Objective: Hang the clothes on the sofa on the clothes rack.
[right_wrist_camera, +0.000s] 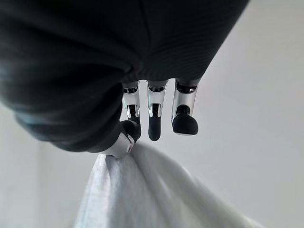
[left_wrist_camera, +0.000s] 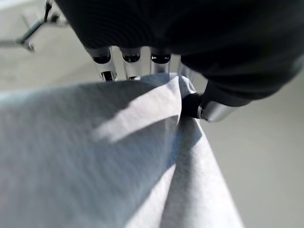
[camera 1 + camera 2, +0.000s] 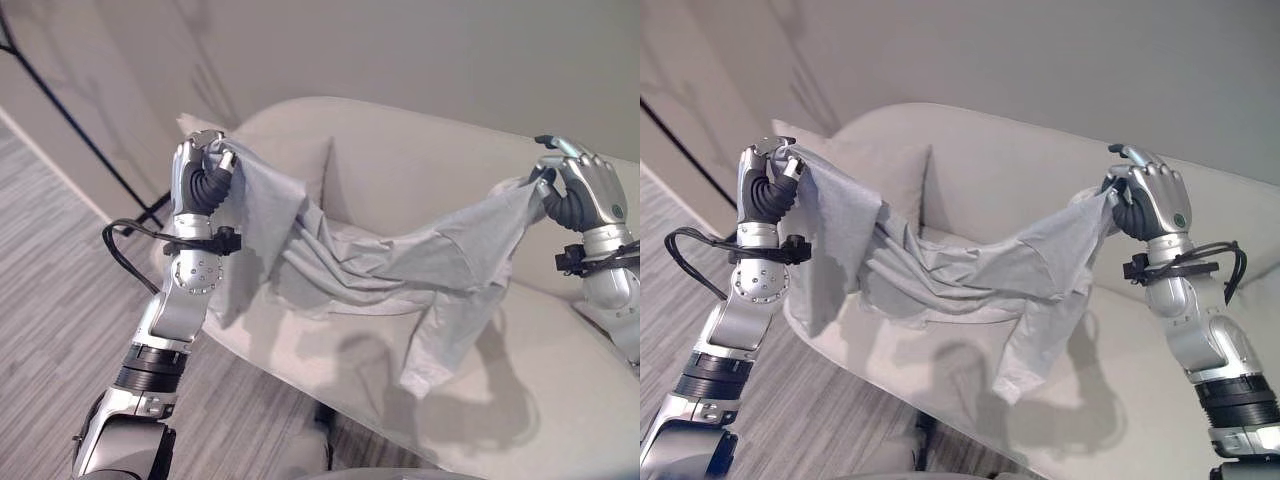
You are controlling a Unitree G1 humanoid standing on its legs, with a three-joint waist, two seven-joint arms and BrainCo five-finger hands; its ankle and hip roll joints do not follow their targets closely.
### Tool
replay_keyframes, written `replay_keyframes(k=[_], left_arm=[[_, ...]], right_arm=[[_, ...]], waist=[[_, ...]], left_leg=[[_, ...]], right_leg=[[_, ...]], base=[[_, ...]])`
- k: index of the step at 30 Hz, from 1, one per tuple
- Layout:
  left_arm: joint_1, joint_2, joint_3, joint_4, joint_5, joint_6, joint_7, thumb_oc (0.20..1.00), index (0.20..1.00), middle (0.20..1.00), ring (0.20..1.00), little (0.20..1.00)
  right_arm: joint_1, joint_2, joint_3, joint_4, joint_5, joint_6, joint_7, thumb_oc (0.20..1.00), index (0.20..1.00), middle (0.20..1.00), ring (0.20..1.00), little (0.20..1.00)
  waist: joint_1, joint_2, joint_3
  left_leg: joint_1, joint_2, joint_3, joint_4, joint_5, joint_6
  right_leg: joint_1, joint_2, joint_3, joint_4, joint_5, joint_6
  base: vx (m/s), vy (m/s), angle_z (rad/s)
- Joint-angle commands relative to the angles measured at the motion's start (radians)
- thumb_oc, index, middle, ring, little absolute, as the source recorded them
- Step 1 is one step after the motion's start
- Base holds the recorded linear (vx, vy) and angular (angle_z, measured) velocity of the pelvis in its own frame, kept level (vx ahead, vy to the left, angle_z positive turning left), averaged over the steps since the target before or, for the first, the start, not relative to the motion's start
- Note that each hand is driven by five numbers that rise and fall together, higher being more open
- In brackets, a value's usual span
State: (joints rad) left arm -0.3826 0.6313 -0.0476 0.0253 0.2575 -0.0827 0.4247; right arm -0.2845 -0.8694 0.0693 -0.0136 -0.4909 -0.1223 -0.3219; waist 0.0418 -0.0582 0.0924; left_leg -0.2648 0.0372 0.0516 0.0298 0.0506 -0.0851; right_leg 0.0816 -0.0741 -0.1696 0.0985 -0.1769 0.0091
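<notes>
Nearest to the camera is the floor (image 3: 60,300), grey with a fine striped pattern, in front of the sofa (image 3: 560,400). The sofa is light beige and stands against a plain pale wall (image 3: 1040,60). A cushion (image 3: 890,180) of the same colour leans on the sofa's back, at the side of the left hand. Behind that end of the sofa a thin black frame (image 3: 70,125) with slanting legs stands on the floor by the wall.

A grey T-shirt (image 3: 400,260) hangs spread above the sofa seat, between both hands. Its middle sags down close to the seat, and one sleeve (image 3: 440,345) hangs lower, in front of the sofa seat.

The left hand (image 3: 205,165) is raised in front of the cushion, fingers curled and thumb pressed on one edge of the T-shirt. The right hand (image 3: 1150,200) is raised before the sofa's back, and it pinches the other edge between thumb and fingers.
</notes>
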Motion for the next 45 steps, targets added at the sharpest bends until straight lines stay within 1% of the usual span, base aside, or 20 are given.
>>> replay_keyframes(k=[1, 4, 7, 8, 10, 13, 15, 16, 18, 22, 25, 29, 30, 33, 36, 38, 39, 42, 43, 45], left_arm=[[-0.112, 0.047, 0.026, 0.033, 0.026, -0.035, 0.048, 0.2, 0.2, 0.2, 0.2, 0.2], [-0.135, 0.066, 0.025, 0.056, 0.03, -0.036, 0.063, 0.2, 0.2, 0.2, 0.2, 0.2], [-0.169, 0.077, 0.017, 0.076, 0.028, -0.026, 0.069, 0.2, 0.2, 0.2, 0.2, 0.2], [-0.221, 0.08, -0.014, 0.105, 0.024, -0.025, 0.072, 0.2, 0.2, 0.2, 0.2, 0.2], [-0.242, 0.087, -0.025, 0.115, 0.029, -0.022, 0.075, 0.2, 0.2, 0.2, 0.2, 0.2], [-0.304, 0.132, -0.039, 0.135, 0.044, -0.009, 0.088, 0.2, 0.2, 0.2, 0.2, 0.2], [-0.319, 0.153, -0.029, 0.128, 0.062, 0.0, 0.091, 0.2, 0.2, 0.2, 0.2, 0.2], [-0.325, 0.156, -0.028, 0.126, 0.068, 0.003, 0.092, 0.2, 0.2, 0.2, 0.2, 0.2], [-0.358, 0.154, -0.044, 0.14, 0.065, 0.011, 0.093, 0.2, 0.2, 0.2, 0.2, 0.2], [-0.38, 0.152, -0.036, 0.156, 0.052, 0.024, 0.093, 0.2, 0.2, 0.2, 0.2, 0.2], [-0.354, 0.151, 0.004, 0.15, 0.064, 0.031, 0.098, 0.2, 0.2, 0.2, 0.2, 0.2], [-0.305, 0.15, 0.043, 0.141, 0.062, 0.022, 0.103, 0.2, 0.2, 0.2, 0.2, 0.2], [-0.315, 0.131, 0.029, 0.153, 0.052, 0.021, 0.118, 0.2, 0.2, 0.2, 0.2, 0.2], [-0.315, 0.122, 0.02, 0.159, 0.044, 0.016, 0.122, 0.2, 0.2, 0.2, 0.2, 0.2], [-0.357, 0.141, -0.013, 0.195, 0.016, 0.002, 0.136, 0.2, 0.2, 0.2, 0.2, 0.2], [-0.371, 0.142, -0.028, 0.201, 0.016, 0.002, 0.141, 0.2, 0.2, 0.2, 0.2, 0.2], [-0.385, 0.145, -0.042, 0.208, 0.013, -0.001, 0.147, 0.2, 0.2, 0.2, 0.2, 0.2], [-0.398, 0.133, -0.055, 0.217, 0.017, 0.001, 0.14, 0.2, 0.2, 0.2, 0.2, 0.2], [-0.421, 0.126, -0.073, 0.214, 0.017, 0.0, 0.132, 0.2, 0.2, 0.2, 0.2, 0.2], [-0.453, 0.141, -0.097, 0.225, 0.02, 0.007, 0.138, 0.2, 0.2, 0.2, 0.2, 0.2]], right_arm=[[-0.131, -0.043, -0.02, -0.023, 0.01, 0.014, -0.072, 0.2, 0.2, 0.2, 0.2, 0.2], [-0.163, -0.053, -0.006, -0.018, -0.002, 0.017, -0.079, 0.2, 0.2, 0.2, 0.2, 0.2], [-0.201, -0.063, 0.004, -0.006, -0.015, 0.027, -0.076, 0.2, 0.2, 0.2, 0.2, 0.2], [-0.238, -0.066, 0.024, 0.011, -0.039, 0.045, -0.079, 0.2, 0.2, 0.2, 0.2, 0.2], [-0.252, -0.061, 0.028, 0.016, -0.045, 0.052, -0.081, 0.2, 0.2, 0.2, 0.2, 0.2], [-0.338, -0.04, 0.064, 0.053, -0.073, 0.084, -0.105, 0.2, 0.2, 0.2, 0.2, 0.2], [-0.382, -0.025, 0.081, 0.063, -0.075, 0.096, -0.11, 0.2, 0.2, 0.2, 0.2, 0.2], [-0.395, -0.023, 0.084, 0.066, -0.08, 0.1, -0.109, 0.2, 0.2, 0.2, 0.2, 0.2], [-0.438, -0.038, 0.1, 0.065, -0.071, 0.098, -0.101, 0.2, 0.2, 0.2, 0.2, 0.2], [-0.464, -0.068, 0.121, 0.073, -0.062, 0.09, -0.101, 0.2, 0.2, 0.2, 0.2, 0.2], [-0.465, -0.06, 0.119, 0.087, -0.053, 0.086, -0.099, 0.2, 0.2, 0.2, 0.2, 0.2], [-0.463, -0.063, 0.127, 0.09, -0.032, 0.072, -0.087, 0.2, 0.2, 0.2, 0.2, 0.2], [-0.454, -0.082, 0.128, 0.105, -0.015, 0.072, -0.093, 0.2, 0.2, 0.2, 0.2, 0.2], [-0.428, -0.092, 0.114, 0.098, -0.004, 0.077, -0.091, 0.2, 0.2, 0.2, 0.2, 0.2], [-0.405, -0.106, 0.107, 0.107, 0.011, 0.077, -0.125, 0.2, 0.2, 0.2, 0.2, 0.2], [-0.396, -0.113, 0.103, 0.106, 0.004, 0.077, -0.131, 0.2, 0.2, 0.2, 0.2, 0.2], [-0.387, -0.132, 0.093, 0.108, -0.002, 0.076, -0.137, 0.2, 0.2, 0.2, 0.2, 0.2], [-0.384, -0.14, 0.084, 0.128, -0.004, 0.078, -0.132, 0.2, 0.2, 0.2, 0.2, 0.2], [-0.384, -0.125, 0.078, 0.133, -0.017, 0.092, -0.128, 0.2, 0.2, 0.2, 0.2, 0.2], [-0.419, -0.095, 0.094, 0.144, -0.028, 0.107, -0.142, 0.2, 0.2, 0.2, 0.2, 0.2]], waist=[[-0.02, -0.017, -0.062], [-0.022, -0.006, -0.074], [-0.024, 0.026, -0.094], [-0.019, 0.034, -0.11], [-0.02, 0.028, -0.115], [-0.013, 0.008, -0.112], [-0.003, 0.0, -0.104], [-0.003, -0.001, -0.101], [-0.009, 0.005, -0.092], [0.003, -0.009, -0.093], [0.011, -0.028, -0.09], [0.023, -0.028, -0.082], [0.015, -0.029, -0.058], [0.007, -0.03, -0.061], [0.003, -0.039, -0.06], [0.0, -0.032, -0.064], [-0.004, -0.012, -0.078], [-0.015, 0.023, -0.101], [-0.024, 0.019, -0.11], [-0.021, 0.003, -0.101]], left_leg=[[0.138, 0.181, -0.095, -0.017, 0.053, -0.027], [0.18, 0.227, -0.124, 0.002, 0.024, -0.053], [0.216, 0.22, -0.139, -0.034, 0.004, -0.074], [0.234, 0.176, -0.117, -0.078, -0.02, -0.067], [0.245, 0.15, -0.114, -0.093, -0.03, -0.058], [0.257, 0.058, -0.085, -0.113, -0.061, -0.014], [0.255, 0.026, -0.06, -0.115, -0.067, 0.006], [0.254, 0.016, -0.058, -0.115, -0.066, 0.015], [0.25, -0.026, -0.066, -0.113, -0.051, 0.049], [0.248, -0.081, -0.071, -0.115, -0.032, 0.068], [0.251, -0.105, -0.08, -0.109, -0.025, 0.064], [0.245, -0.103, -0.077, -0.047, -0.055, 0.062], [0.182, -0.091, -0.055, 0.024, -0.061, 0.047], [0.155, -0.04, -0.034, 0.022, -0.062, 0.029], [0.132, 0.15, -0.081, -0.015, 0.048, -0.018], [0.134, 0.19, -0.099, -0.031, 0.069, -0.031], [0.143, 0.215, -0.154, -0.048, 0.077, -0.055], [0.17, 0.198, -0.18, -0.075, 0.032, -0.088], [0.18, 0.157, -0.16, -0.073, -0.011, -0.076], [0.186, 0.11, -0.126, -0.065, -0.04, -0.049]], right_leg=[[-0.054, -0.027, 0.052, -0.092, 0.133, 0.104], [-0.039, -0.049, 0.048, -0.1, 0.137, 0.122], [-0.02, -0.082, 0.041, -0.104, 0.144, 0.143], [-0.018, -0.14, 0.022, -0.106, 0.166, 0.172], [-0.022, -0.167, 0.018, -0.103, 0.183, 0.184], [-0.055, -0.261, 0.018, -0.077, 0.285, 0.216], [-0.07, -0.281, 0.006, -0.066, 0.304, 0.214], [-0.076, -0.27, 0.017, -0.047, 0.295, 0.204], [-0.102, -0.135, 0.108, 0.032, 0.186, 0.156], [-0.103, 0.056, 0.117, 0.07, 0.083, 0.1], [-0.069, 0.08, 0.132, -0.031, 0.102, 0.081], [-0.037, 0.073, 0.153, -0.117, 0.155, 0.081], [-0.026, 0.056, 0.127, -0.147, 0.162, 0.088], [-0.023, 0.029, 0.101, -0.156, 0.158, 0.102], [-0.054, -0.038, 0.093, -0.149, 0.152, 0.136], [-0.048, -0.05, 0.096, -0.154, 0.145, 0.147], [-0.031, -0.072, 0.111, -0.164, 0.139, 0.165], [-0.011, -0.131, 0.109, -0.169, 0.162, 0.197], [-0.024, -0.196, 0.104, -0.163, 0.207, 0.22], [-0.063, -0.246, 0.104, -0.139, 0.286, 0.227]], base=[[-0.03, 0.314, 0.37], [0.04, 0.239, 0.34], [0.08, 0.419, 0.34], [0.09, 0.654, 0.49], [0.04, 0.414, 0.53], [0.0, 0.368, 0.27], [-0.05, 0.323, 0.07], [-0.05, 0.399, -0.22], [-0.03, 0.374, 0.02], [-0.03, 0.139, 0.25], [-0.03, 0.012, 0.13], [-0.02, 0.035, 0.0], [-0.12, 0.153, 0.25], [0.0, 0.217, 0.64], [0.01, 0.324, 0.33], [0.1, 0.356, 0.21], [0.21, 0.561, 0.1], [0.23, 0.613, -0.05], [0.14, 0.653, -0.07], [0.04, 0.445, 0.15]])
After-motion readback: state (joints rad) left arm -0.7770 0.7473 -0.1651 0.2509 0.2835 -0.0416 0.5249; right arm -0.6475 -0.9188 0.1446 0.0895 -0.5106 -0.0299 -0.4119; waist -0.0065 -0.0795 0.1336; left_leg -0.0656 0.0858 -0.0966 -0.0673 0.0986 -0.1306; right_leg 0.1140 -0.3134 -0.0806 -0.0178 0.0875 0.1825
